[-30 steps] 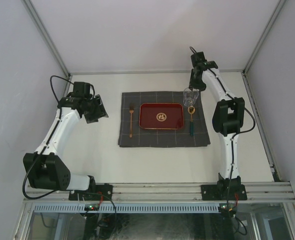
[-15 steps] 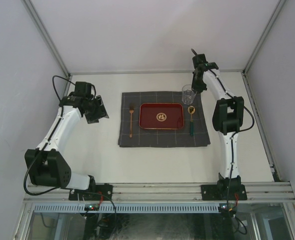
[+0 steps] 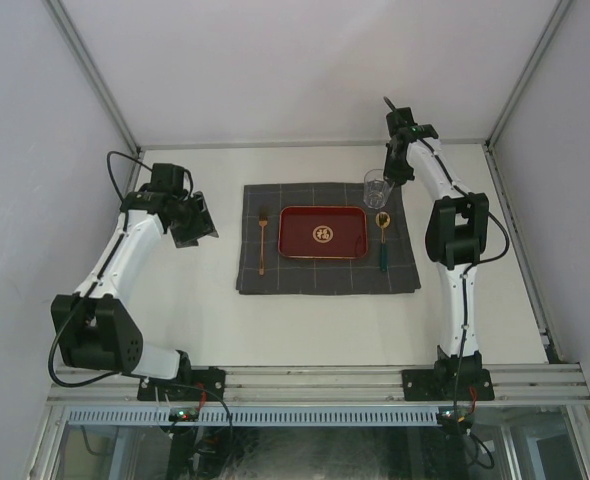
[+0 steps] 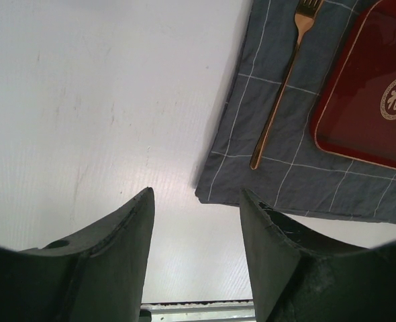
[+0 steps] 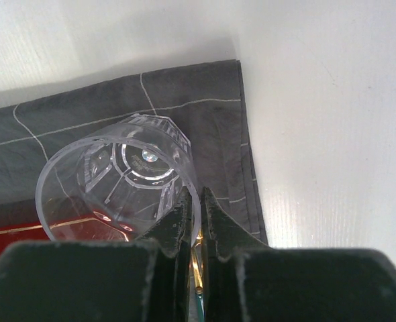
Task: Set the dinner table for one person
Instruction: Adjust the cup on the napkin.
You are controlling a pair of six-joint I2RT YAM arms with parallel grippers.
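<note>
**Top view.** The off-white surface carries a grey checked cloth near its middle. On the cloth lie a fork at the left, a red tray in the centre and a spoon at the right. A glass stands upright at the cloth's far right corner. The left fingers hang over bare surface just left of the cloth. The right fingers point down over the cloth's far right corner, beside the glass.

**Left wrist view.** The fingers are spread with nothing between them. Bare surface lies below them, and the cloth's near left corner shows in the gap.

**Right wrist view.** The fingers are pressed together and pinch the thin wall of the glass. Their tips overlap the rim of the glass. Bare surface lies beyond and to the right of the cloth's edge.
</note>
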